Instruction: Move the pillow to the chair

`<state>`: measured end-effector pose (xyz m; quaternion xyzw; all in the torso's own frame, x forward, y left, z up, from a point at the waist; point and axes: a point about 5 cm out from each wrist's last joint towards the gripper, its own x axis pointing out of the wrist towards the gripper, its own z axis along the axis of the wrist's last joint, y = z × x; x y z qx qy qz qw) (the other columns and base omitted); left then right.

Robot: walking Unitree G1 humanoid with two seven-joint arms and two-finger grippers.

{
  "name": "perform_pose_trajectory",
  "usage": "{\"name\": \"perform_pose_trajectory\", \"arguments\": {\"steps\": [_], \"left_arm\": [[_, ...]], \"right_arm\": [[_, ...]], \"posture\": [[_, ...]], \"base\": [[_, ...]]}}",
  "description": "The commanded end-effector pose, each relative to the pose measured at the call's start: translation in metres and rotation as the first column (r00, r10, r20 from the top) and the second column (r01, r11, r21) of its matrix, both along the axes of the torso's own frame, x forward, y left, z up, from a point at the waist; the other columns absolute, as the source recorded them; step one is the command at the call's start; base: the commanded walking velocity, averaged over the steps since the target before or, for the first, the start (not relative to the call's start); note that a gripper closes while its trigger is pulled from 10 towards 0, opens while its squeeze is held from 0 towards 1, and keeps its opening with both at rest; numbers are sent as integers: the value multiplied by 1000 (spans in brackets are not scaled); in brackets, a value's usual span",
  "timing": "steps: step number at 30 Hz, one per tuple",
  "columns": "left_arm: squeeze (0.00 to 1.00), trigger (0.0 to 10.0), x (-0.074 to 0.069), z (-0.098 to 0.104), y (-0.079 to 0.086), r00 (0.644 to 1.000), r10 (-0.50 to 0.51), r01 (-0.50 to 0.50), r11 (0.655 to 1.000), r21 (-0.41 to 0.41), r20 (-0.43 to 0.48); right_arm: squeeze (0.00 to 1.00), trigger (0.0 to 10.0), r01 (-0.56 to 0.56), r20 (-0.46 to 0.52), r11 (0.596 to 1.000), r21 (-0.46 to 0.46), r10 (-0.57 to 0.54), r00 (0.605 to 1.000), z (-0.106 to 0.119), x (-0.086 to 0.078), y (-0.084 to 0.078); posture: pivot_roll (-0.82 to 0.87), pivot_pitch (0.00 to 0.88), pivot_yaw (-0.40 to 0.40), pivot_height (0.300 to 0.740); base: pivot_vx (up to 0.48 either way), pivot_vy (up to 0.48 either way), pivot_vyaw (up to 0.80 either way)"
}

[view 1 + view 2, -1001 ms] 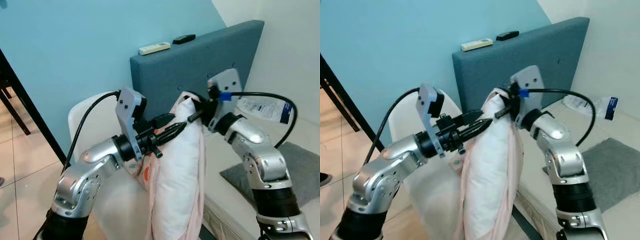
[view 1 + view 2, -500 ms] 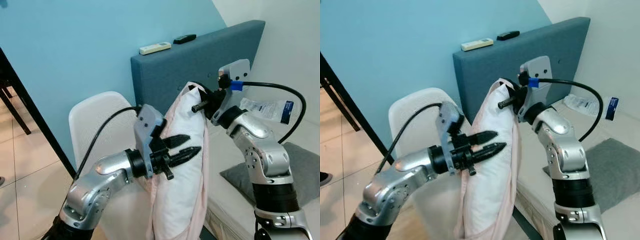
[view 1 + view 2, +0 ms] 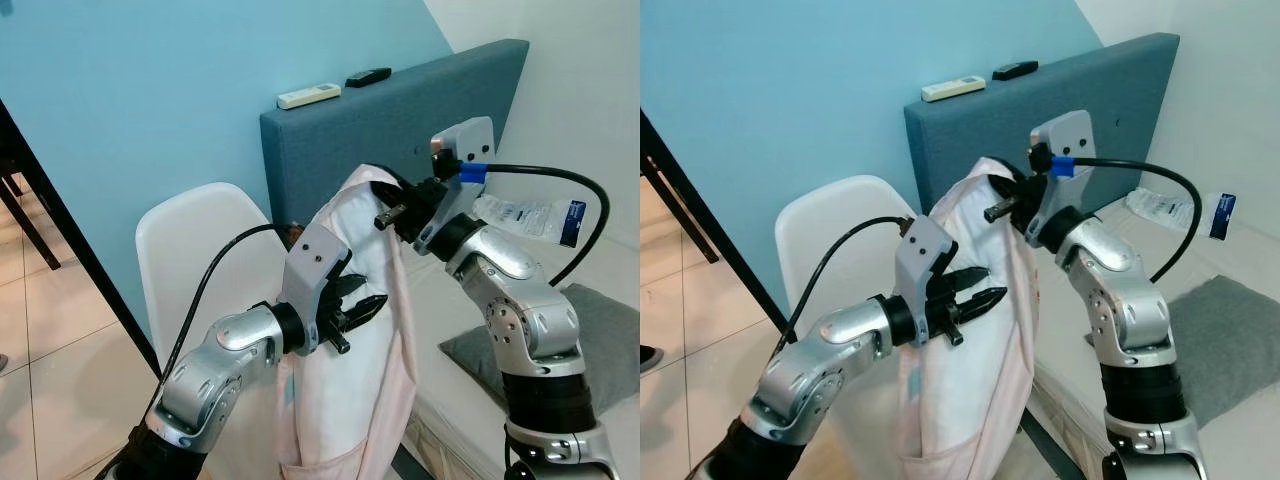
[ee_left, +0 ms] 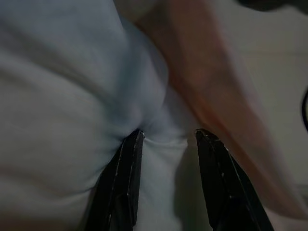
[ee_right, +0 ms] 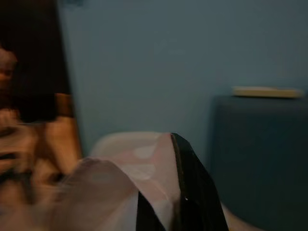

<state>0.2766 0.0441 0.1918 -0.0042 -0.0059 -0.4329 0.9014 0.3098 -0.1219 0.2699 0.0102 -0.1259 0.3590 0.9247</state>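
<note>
My right hand (image 3: 388,203) pinches the top edge of the pink-cased white pillow (image 3: 350,360), which hangs between my two arms, in front of the grey-blue padded headboard (image 3: 400,120). My left hand (image 3: 362,308) sits against the pillow's left face, fingers apart. The white plastic chair (image 3: 200,255) stands to the left, just behind the pillow. On the headboard's top lie a white remote (image 3: 309,96) and, to its right, a black remote (image 3: 368,76). The bed (image 3: 470,390) is lower right, a grey cushion (image 3: 600,330) on it.
</note>
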Motion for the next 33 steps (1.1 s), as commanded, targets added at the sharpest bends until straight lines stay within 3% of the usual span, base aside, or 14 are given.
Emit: {"name": "perform_pose_trajectory", "arguments": {"steps": [1,3,4,8,12,18,20,21,23,24,25,28,31,33], "left_arm": [[0,10000,7,0,6,998,63,-63,998,1,2],[0,10000,8,0,6,998,66,-66,998,-2,3],[0,10000,9,1,6,997,74,-74,997,-7,5],[0,10000,9,2,4,997,76,-76,997,-14,9],[0,10000,9,2,4,997,77,-77,997,-18,11],[0,10000,9,4,4,997,74,-73,997,-28,13],[0,10000,9,4,4,997,71,-70,997,-33,13],[0,10000,9,4,4,997,71,-70,997,-33,13],[0,10000,9,5,4,998,68,-68,997,-40,14],[0,10000,9,5,4,998,68,-68,997,-40,14],[0,10000,9,8,4,998,67,-66,996,-51,16],[0,10000,8,19,5,998,52,-48,991,-127,28],[0,10000,5,30,8,999,25,-18,978,-209,32],[0,10000,0,51,16,997,-47,63,935,-349,55]], "right_arm": [[0,0,-201,57,978,59,198,979,18,-20,21],[0,0,-234,59,969,75,230,971,20,-23,23],[0,0,-323,79,938,125,315,946,28,-32,25],[0,0,-436,133,869,235,416,900,46,-44,22],[0,0,-453,160,846,281,424,892,53,-46,18],[0,0,-402,206,794,456,345,916,71,-38,-1],[0,0,-268,105,871,411,247,963,59,-23,-2],[0,0,-268,105,871,411,247,963,59,-23,-2],[0,0,-139,-4,942,305,147,989,40,-9,1],[0,0,-139,-4,942,305,147,989,40,-9,1],[0,0,-30,-85,981,194,47,995,20,1,3],[0,0,124,-165,992,39,-116,979,-7,15,-1],[0,0,151,-180,988,25,-144,973,-12,18,-2],[0,0,208,-208,978,22,-199,958,-16,22,-8]], "posture": [[-50,5,20,740],[-50,5,20,740],[-53,6,22,740],[-52,7,21,740],[-52,7,21,740],[-50,9,21,740],[-50,10,21,740],[-50,10,21,740],[-49,11,20,740],[-49,11,20,740],[-49,11,20,740],[-43,13,19,740],[-41,13,18,740],[-41,13,18,740]], "base": [[0,0,0],[0,0,0],[0,0,0],[0,0,0],[0,0,0],[0,0,0],[0,0,0],[0,0,0],[0,0,0],[0,0,0],[0,0,0],[0,0,0],[0,0,0],[0,0,0]]}}
